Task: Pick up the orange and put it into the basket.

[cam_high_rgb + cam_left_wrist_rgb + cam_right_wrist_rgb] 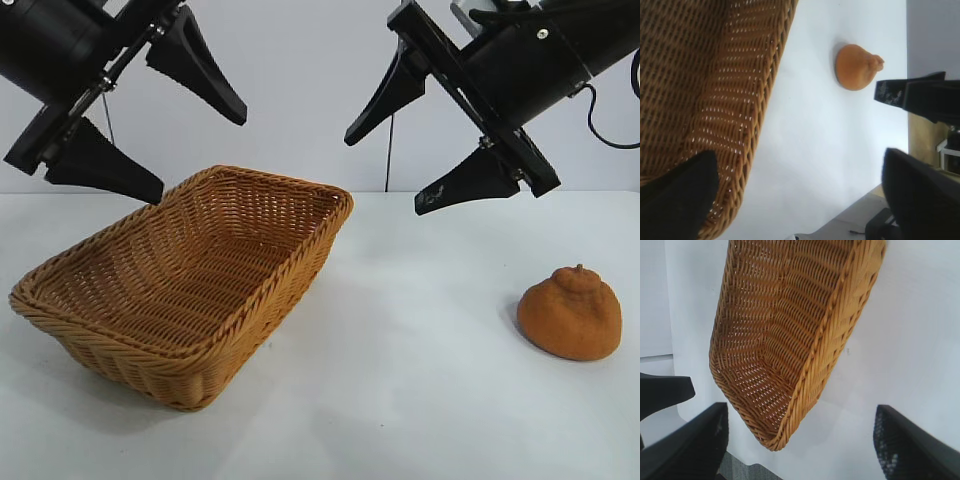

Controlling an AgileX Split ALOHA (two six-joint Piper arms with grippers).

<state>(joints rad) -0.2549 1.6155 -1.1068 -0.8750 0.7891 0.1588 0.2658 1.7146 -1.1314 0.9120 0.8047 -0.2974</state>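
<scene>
Orange (569, 313): dull brownish, lumpy, matte, knobbed on top, resting on tabletop (420, 400) apart from wicker basket (190, 270). Left gripper (155, 140), right gripper (395, 170): jaws spread, holding nothing.

The exterior camera faces both arms low across the table (420, 400); both wrist cameras share the basket (190, 280).

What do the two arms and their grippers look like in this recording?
Both arms are matte black with rounded housings. The left gripper and the right gripper each carry two black, wedge-shaped fingers tapering to points, mounted on a flat black bar. A thin black cable loops beside the right arm. The right wrist view shows a dotted grip texture on one finger.
</scene>
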